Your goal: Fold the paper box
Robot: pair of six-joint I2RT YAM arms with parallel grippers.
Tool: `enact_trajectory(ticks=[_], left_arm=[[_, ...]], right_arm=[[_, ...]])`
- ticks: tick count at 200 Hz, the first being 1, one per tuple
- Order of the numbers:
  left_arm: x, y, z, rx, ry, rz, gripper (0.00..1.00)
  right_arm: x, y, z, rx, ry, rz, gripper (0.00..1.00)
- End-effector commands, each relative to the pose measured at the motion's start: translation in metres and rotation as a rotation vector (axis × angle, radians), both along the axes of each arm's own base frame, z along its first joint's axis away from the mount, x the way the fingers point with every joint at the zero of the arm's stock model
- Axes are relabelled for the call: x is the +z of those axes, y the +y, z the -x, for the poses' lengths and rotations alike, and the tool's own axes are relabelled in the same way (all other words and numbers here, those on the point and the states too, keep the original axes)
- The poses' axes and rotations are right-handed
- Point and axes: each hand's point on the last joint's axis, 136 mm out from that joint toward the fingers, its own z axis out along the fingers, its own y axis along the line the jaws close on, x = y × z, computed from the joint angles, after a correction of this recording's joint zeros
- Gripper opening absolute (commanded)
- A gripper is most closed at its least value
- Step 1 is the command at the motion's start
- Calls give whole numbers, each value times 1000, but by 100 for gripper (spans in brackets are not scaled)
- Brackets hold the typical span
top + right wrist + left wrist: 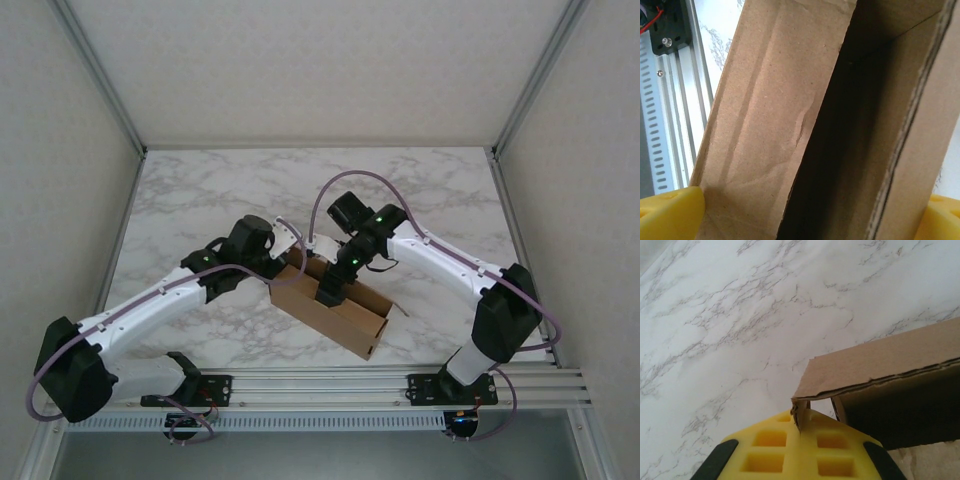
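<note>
The paper box (345, 320) is a plain brown cardboard box lying slantwise on the marble table, its top open. My left gripper (292, 262) is at the box's left end. In the left wrist view that gripper (801, 424) is shut, its yellow fingers (770, 450) pinching the corner of a thin cardboard flap (880, 362) that juts out over the table. My right gripper (330, 292) points down into the box's middle. In the right wrist view it (805, 222) stands wide open, with yellow fingertips (670, 212) on either side of the box's walls (765, 125) and its dark inside between them.
The white marble table (200, 200) has free room behind and left of the box. An aluminium rail (400, 385) runs along the near edge, seen too in the right wrist view as the rail (675, 100). Pale enclosure walls stand on three sides.
</note>
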Motion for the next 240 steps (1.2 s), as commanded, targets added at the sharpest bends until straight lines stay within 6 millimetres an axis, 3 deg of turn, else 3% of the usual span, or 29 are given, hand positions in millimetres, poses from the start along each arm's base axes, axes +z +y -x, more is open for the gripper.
enact_trajectory(ticks=[1, 56, 110, 146, 174, 240], left_arm=[[10, 1, 0, 28, -18, 23, 0], [27, 8, 2, 68, -73, 75, 0], [35, 13, 5, 103, -95, 126, 0], [49, 20, 7, 131, -135, 160, 1], [44, 19, 14, 112, -104, 167, 0], [48, 20, 24, 173, -51, 301, 0]], right_arm=[[-30, -12, 4, 44, -43, 118, 95], [-12, -6, 1, 28, -70, 70, 59], [-3, -1, 4, 30, -71, 40, 31], [-1, -1, 2, 31, -102, 54, 30], [-1, -6, -2, 50, -136, 90, 30], [2, -12, -34, 95, -296, 194, 39]])
